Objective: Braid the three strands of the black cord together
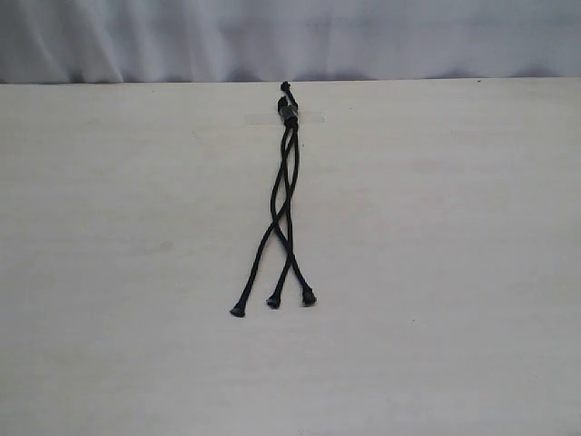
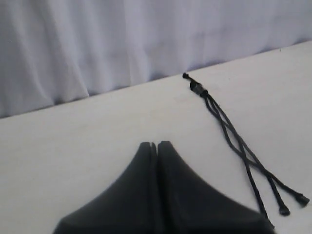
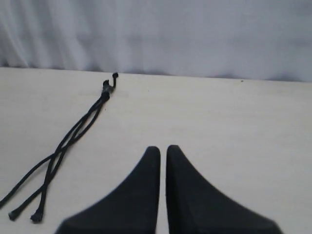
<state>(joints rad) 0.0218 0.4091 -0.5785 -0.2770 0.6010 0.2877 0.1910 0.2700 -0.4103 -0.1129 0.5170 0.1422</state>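
The black cord (image 1: pixel 283 195) lies stretched along the middle of the table. Its knotted head (image 1: pixel 289 111) sits near the far edge under a strip of clear tape (image 1: pixel 310 117). The three strands cross each other loosely and fan out to knobbed tips (image 1: pixel 273 302) toward the near side. Neither gripper shows in the exterior view. In the left wrist view my left gripper (image 2: pixel 157 144) is shut and empty, with the cord (image 2: pixel 229 130) off to one side. My right gripper (image 3: pixel 163 148) is shut on nothing with a thin slit between its fingers, well apart from the cord (image 3: pixel 73 136).
A pale wooden table (image 1: pixel 454 272) carries only the cord. A white-grey curtain (image 1: pixel 290 36) hangs along the table's far edge, just behind the cord's head.
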